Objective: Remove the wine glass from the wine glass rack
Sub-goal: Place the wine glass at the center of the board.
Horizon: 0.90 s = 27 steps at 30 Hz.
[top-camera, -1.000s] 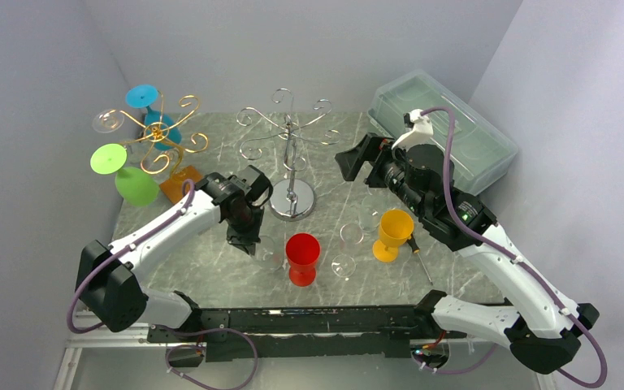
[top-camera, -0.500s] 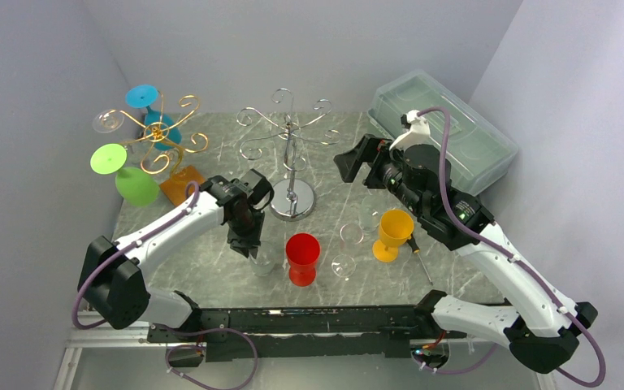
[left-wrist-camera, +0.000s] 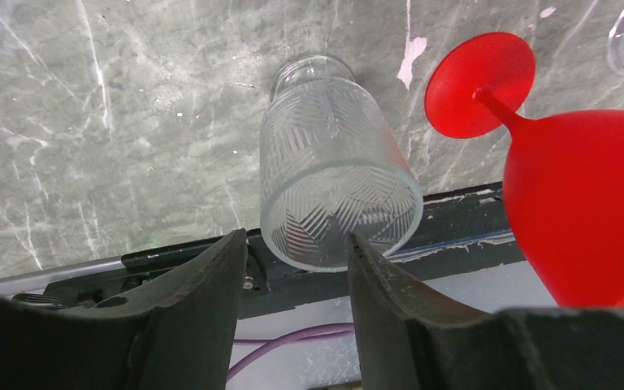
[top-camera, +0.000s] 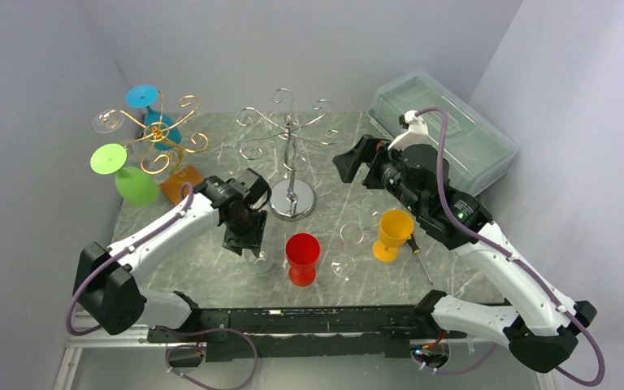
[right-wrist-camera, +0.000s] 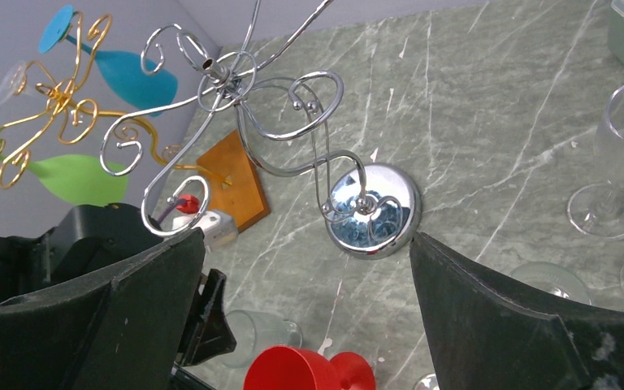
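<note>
The gold wine glass rack (top-camera: 158,130) stands at the far left with a teal wine glass (top-camera: 150,106), a green one (top-camera: 134,183) and a clear one (top-camera: 107,122) hanging from it. An empty chrome rack (top-camera: 291,154) stands mid-table. My left gripper (top-camera: 248,248) is open just above a clear patterned tumbler (left-wrist-camera: 333,162), which stands upright on the table beside a red wine glass (top-camera: 302,256). The fingertips (left-wrist-camera: 236,252) sit either side of the tumbler's rim. My right gripper (top-camera: 349,162) hovers wide open and empty to the right of the chrome rack, its base (right-wrist-camera: 371,211) showing between the fingers.
A yellow wine glass (top-camera: 392,231) and two clear wine glasses (top-camera: 349,236) stand right of the red one. A screwdriver (top-camera: 418,256) lies near the yellow glass. A clear plastic box (top-camera: 447,130) fills the back right corner. The gold rack's wooden base (top-camera: 179,183) is behind my left arm.
My left gripper's jaws have parted and let go of the clear tumbler, which now stands beside the red glass. The right arm has barely moved.
</note>
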Motion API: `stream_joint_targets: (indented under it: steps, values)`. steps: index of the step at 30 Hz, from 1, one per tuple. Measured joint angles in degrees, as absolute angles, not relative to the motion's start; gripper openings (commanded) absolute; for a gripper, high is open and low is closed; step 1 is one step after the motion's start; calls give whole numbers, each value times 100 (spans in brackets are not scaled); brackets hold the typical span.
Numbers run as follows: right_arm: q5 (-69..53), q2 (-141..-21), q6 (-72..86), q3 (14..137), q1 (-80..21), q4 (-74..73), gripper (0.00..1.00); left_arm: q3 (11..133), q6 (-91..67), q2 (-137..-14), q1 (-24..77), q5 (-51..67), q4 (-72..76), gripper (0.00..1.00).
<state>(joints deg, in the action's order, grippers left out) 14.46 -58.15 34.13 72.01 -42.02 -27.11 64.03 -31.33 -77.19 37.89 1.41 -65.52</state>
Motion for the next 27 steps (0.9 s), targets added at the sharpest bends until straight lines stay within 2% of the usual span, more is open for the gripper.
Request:
stream_joint_targets:
  steps: [15,27]
  values:
    - [1441,-5819,3452,7201,-4202,-2709,100,6705,-3398,-7057,3791,-327,-6869,61]
    - [1439,-5822,3470,7201,-4202,-2709,100,7137,-3800,-6377,3789,-1013,-7363,63]
